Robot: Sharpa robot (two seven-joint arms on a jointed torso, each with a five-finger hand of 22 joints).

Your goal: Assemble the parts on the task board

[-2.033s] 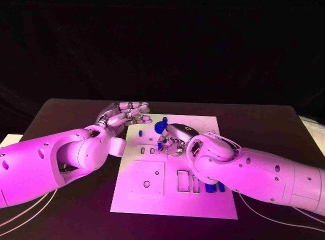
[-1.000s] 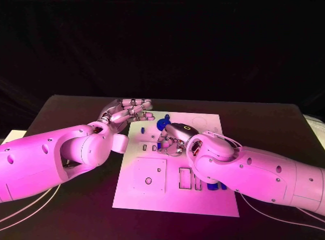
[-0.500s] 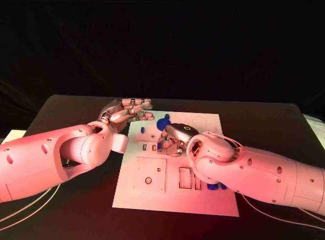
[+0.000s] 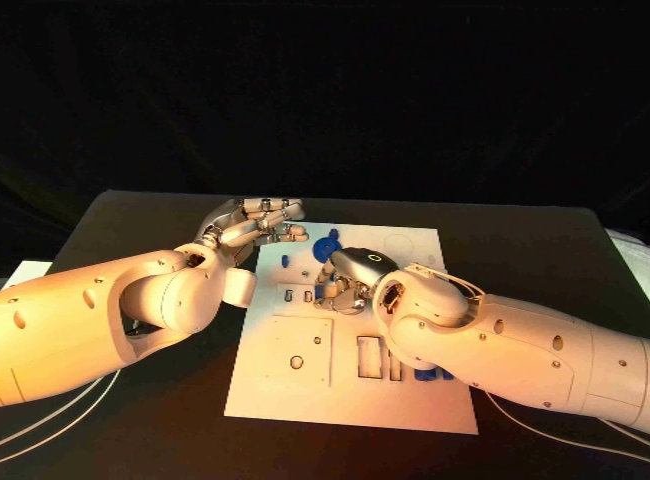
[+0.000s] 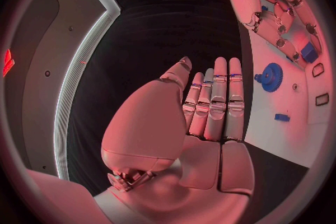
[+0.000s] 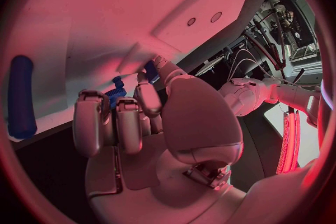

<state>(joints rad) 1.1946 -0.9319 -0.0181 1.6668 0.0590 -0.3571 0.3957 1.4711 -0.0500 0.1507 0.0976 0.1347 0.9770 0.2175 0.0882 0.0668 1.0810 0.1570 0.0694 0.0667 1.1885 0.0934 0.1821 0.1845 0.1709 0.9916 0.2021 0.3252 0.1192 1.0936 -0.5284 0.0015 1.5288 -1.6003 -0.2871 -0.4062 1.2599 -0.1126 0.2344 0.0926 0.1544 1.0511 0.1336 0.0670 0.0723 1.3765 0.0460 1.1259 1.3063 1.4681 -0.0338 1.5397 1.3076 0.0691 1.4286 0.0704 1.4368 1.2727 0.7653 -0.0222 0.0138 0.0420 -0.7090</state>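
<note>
Warm overhead light, perhaps dim, curved edges

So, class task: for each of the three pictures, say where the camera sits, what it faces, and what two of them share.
Head view: on the robot's head, looking down at the task board; both arms enter.
Left wrist view: behind the left hand, facing the board's edge.
Right wrist view: behind the right hand, close over the board.
Shared: the blue gear, in head and left wrist views.

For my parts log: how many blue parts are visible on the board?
4 at least: gear at the far edge; block near it; piece at the right hand; rod beside the right forearm. The arm may hide more.
</note>
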